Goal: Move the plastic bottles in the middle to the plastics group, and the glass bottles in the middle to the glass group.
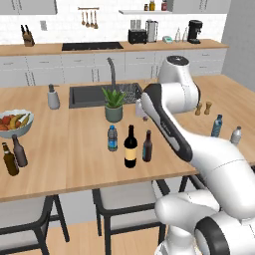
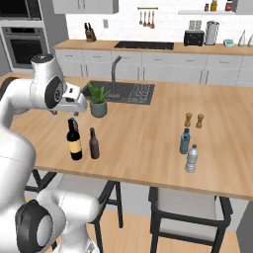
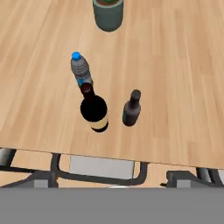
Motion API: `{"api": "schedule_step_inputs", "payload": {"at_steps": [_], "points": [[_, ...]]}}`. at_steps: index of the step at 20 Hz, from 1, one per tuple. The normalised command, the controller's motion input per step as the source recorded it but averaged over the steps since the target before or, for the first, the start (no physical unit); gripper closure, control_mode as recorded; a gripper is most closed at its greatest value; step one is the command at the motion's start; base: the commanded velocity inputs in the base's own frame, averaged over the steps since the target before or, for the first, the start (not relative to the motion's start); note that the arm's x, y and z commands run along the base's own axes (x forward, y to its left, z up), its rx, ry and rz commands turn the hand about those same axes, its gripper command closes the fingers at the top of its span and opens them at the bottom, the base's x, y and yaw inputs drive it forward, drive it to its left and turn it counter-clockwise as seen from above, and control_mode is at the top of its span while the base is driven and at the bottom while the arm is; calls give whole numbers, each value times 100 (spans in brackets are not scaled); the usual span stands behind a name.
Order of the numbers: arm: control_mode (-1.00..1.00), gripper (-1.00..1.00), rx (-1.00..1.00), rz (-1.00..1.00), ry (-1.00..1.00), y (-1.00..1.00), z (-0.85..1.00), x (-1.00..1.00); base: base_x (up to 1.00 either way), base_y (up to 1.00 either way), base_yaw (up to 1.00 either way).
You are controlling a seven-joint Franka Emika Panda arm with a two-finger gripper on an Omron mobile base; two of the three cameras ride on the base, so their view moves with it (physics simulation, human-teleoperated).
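Wine bottle (image 3: 94,111) stands upright just below the hand, water bottle (image 3: 80,68) right behind it, finger spread unreadable

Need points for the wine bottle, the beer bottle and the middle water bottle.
wine bottle (image 1: 130,155): left base view, on its tan label.
beer bottle (image 1: 147,149): left base view, on its dark body.
water bottle (image 1: 112,140): left base view, on its blue label band.

Bright, even rendered light, soft faint shadows, slightly coarse and blurry.
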Motion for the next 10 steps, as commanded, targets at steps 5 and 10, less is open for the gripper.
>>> {"api": "schedule_step_inputs", "payload": {"at_steps": [5, 10], "points": [[-100, -100, 0, 0, -20, 78, -4, 20, 0, 0, 0], [-100, -100, 0, 0, -9, 31, -27, 47, 0, 0, 0]]}}
